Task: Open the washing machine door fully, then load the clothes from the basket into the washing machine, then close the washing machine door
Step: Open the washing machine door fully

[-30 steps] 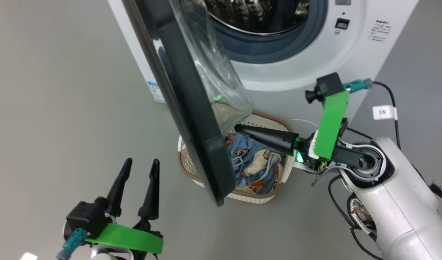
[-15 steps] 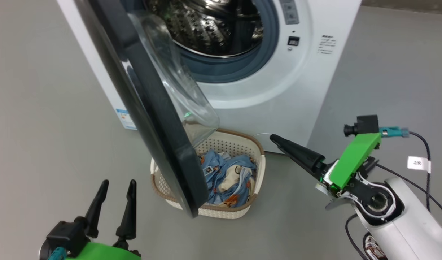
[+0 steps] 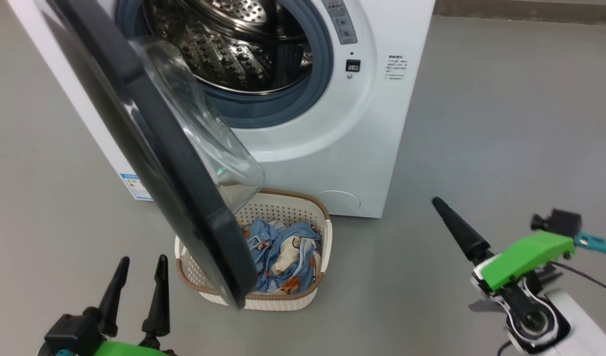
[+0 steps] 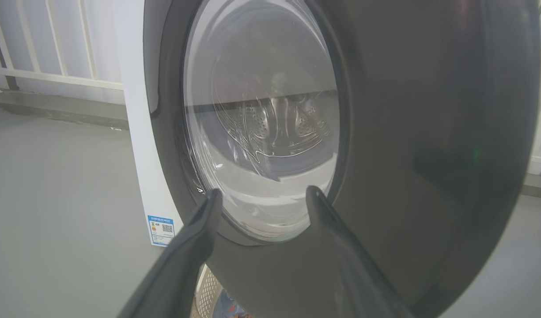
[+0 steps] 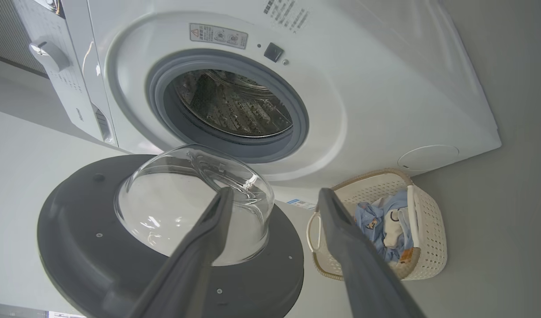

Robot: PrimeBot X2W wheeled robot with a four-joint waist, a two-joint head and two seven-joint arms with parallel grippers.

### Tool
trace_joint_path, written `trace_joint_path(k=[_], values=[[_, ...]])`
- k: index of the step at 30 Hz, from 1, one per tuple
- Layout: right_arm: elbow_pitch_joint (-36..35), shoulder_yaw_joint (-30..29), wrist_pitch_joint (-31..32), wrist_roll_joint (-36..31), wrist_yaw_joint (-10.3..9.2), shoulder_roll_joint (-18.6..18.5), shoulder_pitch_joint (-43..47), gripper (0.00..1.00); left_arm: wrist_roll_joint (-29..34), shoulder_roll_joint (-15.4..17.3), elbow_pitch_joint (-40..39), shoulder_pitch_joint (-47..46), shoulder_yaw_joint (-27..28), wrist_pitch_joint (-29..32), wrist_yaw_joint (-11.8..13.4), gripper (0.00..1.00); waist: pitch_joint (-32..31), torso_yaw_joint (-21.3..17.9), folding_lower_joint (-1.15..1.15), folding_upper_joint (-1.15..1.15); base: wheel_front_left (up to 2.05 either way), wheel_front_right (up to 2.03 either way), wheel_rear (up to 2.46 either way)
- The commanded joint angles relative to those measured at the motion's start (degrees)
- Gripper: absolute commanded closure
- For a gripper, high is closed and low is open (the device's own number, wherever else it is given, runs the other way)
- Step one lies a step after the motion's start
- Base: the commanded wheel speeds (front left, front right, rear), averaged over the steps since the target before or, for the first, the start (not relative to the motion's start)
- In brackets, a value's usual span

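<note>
With left gripper [image 3: 143, 258] and right gripper [image 5: 275, 191] gaping wide, empty, the washing machine door [image 3: 189, 198] is overhanging the basket [image 3: 283, 301]; swinging it wider first is looking wisest.

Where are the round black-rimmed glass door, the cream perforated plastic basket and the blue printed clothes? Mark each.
round black-rimmed glass door [image 3: 154, 148]: head view, on its black rim.
cream perforated plastic basket [image 3: 283, 211]: head view, on its rear inner wall.
blue printed clothes [image 3: 283, 257]: head view, on the bundle's middle.
</note>
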Motion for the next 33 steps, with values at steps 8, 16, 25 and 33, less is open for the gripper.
trace_joint_path(k=[8, 16, 25, 33], values=[[-3.2, 1.9, -15.1, -0.7, 0.33, -3.8, 5.8, 0.0, 1.0, 0.8, -2.4, 0.3, 3.5, -0.4, -0.1, 0.0, 0.2, -1.7, 0.0, 0.0, 0.0, 0.0, 0.0], [-0.5, 3.5, -20.7, -5.4, 0.33, -6.0, 6.1, 0.0, 1.0, 0.5, -2.7, 0.4, 4.1, -0.4, -0.1, 0.0, 1.0, -2.6, 0.0, 0.0, 0.0, 0.0, 0.0], [0.0, -5.7, -20.9, -23.7, 0.33, -3.2, 9.4, 0.0, 1.0, 0.3, -2.9, 0.2, 4.1, -0.4, -0.1, 0.0, 1.2, -2.4, 0.0, 0.0, 0.0, 0.0, 0.0], [-1.0, -13.5, -20.9, -45.4, 0.33, 0.8, 13.9, 0.0, 1.2, 0.0, -2.8, 0.4, 4.6, -0.4, -0.1, 0.0, 1.0, -2.4, 0.0, 0.0, 0.0, 0.0, 0.0]])
